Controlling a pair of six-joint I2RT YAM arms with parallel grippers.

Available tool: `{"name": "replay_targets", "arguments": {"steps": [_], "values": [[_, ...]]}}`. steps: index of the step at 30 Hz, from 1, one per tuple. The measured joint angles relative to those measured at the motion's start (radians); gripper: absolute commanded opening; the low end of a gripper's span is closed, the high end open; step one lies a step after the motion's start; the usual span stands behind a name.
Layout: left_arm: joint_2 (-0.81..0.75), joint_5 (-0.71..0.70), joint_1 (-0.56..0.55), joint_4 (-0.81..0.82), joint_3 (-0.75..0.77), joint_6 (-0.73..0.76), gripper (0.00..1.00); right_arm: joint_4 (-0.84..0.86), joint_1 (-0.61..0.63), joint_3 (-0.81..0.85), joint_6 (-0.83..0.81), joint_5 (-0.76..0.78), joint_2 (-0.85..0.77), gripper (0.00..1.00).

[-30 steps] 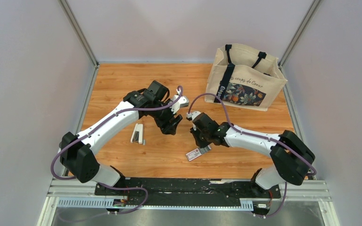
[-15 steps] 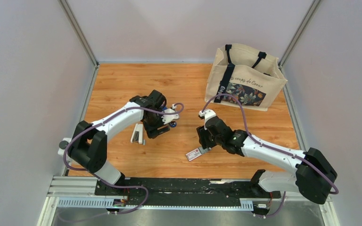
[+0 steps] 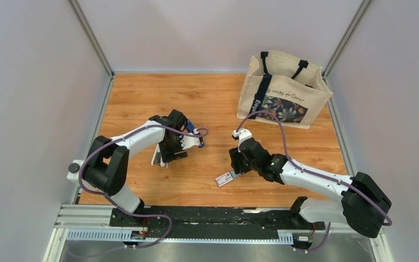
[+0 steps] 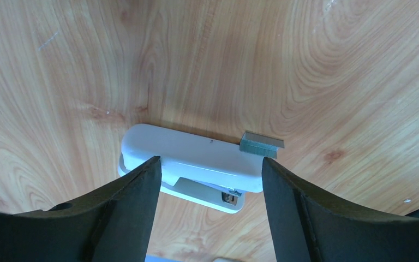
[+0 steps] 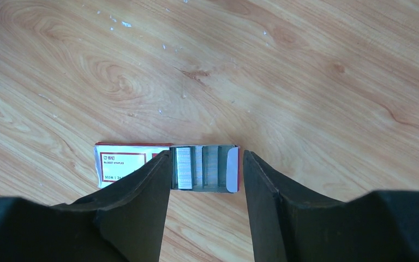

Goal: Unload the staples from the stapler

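Note:
My left gripper (image 3: 167, 155) is open and empty, and hangs over a white stapler (image 3: 159, 155) that lies on the wooden table. In the left wrist view the white stapler (image 4: 196, 158) lies crosswise between my open fingers, with a short grey strip of staples (image 4: 262, 144) on the table against its far right end. My right gripper (image 3: 235, 167) is open and empty above an open box of staples (image 3: 225, 178). In the right wrist view the box's tray (image 5: 204, 168) holds several staple strips between the fingertips.
A cream tote bag (image 3: 282, 89) with a flower print stands at the back right. A small blue part (image 3: 190, 128) shows by the left wrist; I cannot tell what it is. Grey walls close the table (image 3: 142, 98) on three sides.
My left gripper has swung down and left from the table's middle to over the white stapler. My right arm has shifted its elbow to the right, with the gripper staying by the staple box.

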Motion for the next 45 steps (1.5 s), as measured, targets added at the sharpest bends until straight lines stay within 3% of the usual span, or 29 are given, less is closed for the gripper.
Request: {"name": "replay_targets", "arguments": {"steps": [21,45], "values": [[-0.029,0.008,-0.090,-0.053,-0.085,0.084,0.83,0.026,0.000,-0.009,0.000,-0.002,-0.006,0.54],[0.043,-0.182,-0.123,0.076,-0.084,0.070,0.82,0.034,0.000,-0.009,-0.001,-0.010,-0.006,0.53]]}}
